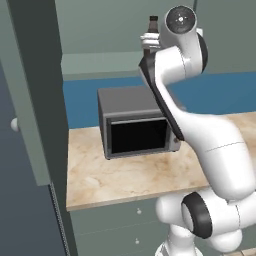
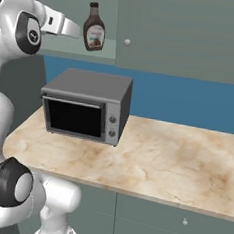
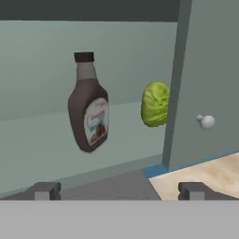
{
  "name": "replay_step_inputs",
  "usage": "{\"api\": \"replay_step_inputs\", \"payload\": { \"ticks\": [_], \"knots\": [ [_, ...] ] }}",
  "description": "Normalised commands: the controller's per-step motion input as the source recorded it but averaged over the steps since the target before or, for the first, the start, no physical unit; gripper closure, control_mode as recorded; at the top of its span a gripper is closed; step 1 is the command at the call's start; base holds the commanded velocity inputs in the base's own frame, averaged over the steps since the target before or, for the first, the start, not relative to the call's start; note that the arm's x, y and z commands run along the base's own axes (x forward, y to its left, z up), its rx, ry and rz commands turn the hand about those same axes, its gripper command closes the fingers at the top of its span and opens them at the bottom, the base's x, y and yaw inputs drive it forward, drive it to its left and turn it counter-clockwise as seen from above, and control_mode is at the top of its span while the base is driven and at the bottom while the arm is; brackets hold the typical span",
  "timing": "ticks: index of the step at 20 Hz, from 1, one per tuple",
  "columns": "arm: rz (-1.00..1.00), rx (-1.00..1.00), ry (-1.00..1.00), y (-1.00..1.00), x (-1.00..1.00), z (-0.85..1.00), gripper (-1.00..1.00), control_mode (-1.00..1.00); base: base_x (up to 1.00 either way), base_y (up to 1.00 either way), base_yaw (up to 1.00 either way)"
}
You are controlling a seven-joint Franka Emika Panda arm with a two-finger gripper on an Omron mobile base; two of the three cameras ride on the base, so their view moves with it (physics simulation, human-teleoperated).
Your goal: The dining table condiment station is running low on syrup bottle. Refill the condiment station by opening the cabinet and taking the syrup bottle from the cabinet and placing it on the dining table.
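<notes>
I have the claw (image 3: 119,190) spread wide and holding nothing, lined up short of the syrup bottle (image 3: 88,105), which stands on the shelf of the open cabinet (image 2: 80,48), above the microwave (image 2: 85,106).

Going left to right from the bottle: the bottle sits a little left of my centre line, so I would shift the hand that way until its broad body falls between the two finger tips (image 3: 43,190), then drive straight in and close on the widest part, below the sloped shoulders. The neck is too narrow and the cap too small for a sure hold. The body looks like smooth dark brown plastic with a pale label, so I expect it to be slick; a square, low grip should keep it from twisting.

Right of the bottle, deeper on the same shelf, lies a lettuce (image 3: 155,103), wrinkled, rounded and pale green, half hidden by the closed door (image 3: 210,79). That door is flat, matt grey-green, with a small round pale knob (image 3: 206,122). I must keep the right finger clear of its edge.

Below the bottle, the worktop (image 2: 161,153) is beige marble-patterned.
</notes>
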Motion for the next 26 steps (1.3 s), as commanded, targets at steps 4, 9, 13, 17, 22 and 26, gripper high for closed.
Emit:
{"api": "replay_step_inputs", "payload": {
  "ticks": [4, 9, 13, 17, 22, 26],
  "knots": [
    [0.00, 0.00, 0.00, 0.00, 0.53, 0.00, -1.00, -1.00, 0.00, 0.00, 0.00],
    [-0.01, -0.02, 0.00, 0.00, 0.45, 0.01, -1.00, -1.00, 0.00, 0.00, 0.00],
    [-0.01, -0.04, 0.00, 0.00, 0.42, 0.03, -1.00, -1.00, 0.00, 0.00, 0.00],
    [0.00, -0.02, 0.00, 0.00, 0.43, 0.07, -1.00, -1.00, 0.00, 0.00, 0.00],
    [0.00, 0.00, 0.00, 0.00, 0.47, 0.07, -1.00, -1.00, 0.00, 0.00, 0.00],
    [-0.02, 0.00, 0.00, 0.00, 0.55, 0.03, -1.00, -1.00, 0.00, 0.00, 0.00]
  ]
}}
